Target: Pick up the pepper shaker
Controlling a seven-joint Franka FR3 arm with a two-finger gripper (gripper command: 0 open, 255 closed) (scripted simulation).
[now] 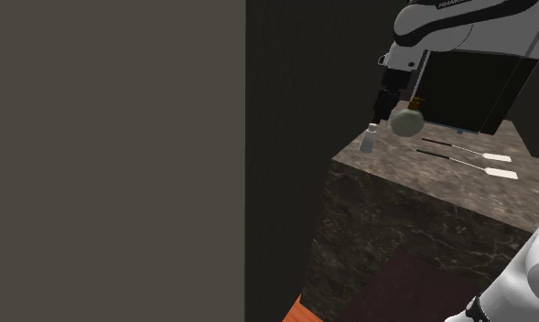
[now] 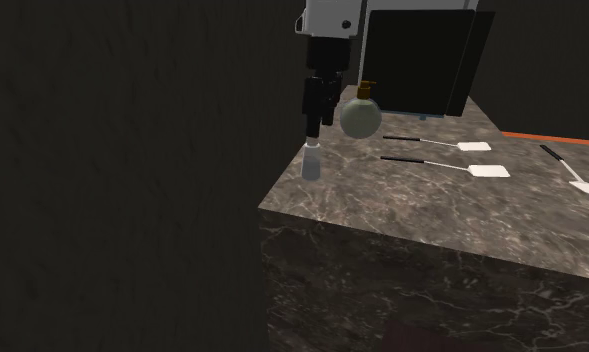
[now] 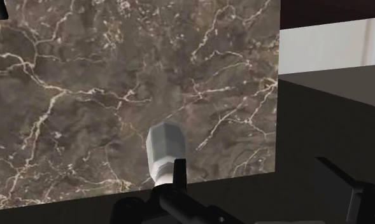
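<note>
Pepper shaker point(image 1: 371, 139), small and pale grey, stood upright near the corner of the marble desk point(image 1: 400, 163), just beside a round green bottle point(image 1: 407, 120). My gripper point(image 1: 383, 102) hung right above it, its fingers point(image 3: 179, 172) spread apart and grasping nothing. I judged this to be the approach, with the grasp not yet made. In the wrist view the shaker lay close to one finger rather than midway between them, so the next move called for a small sideways correction, then descending and closing.
</note>
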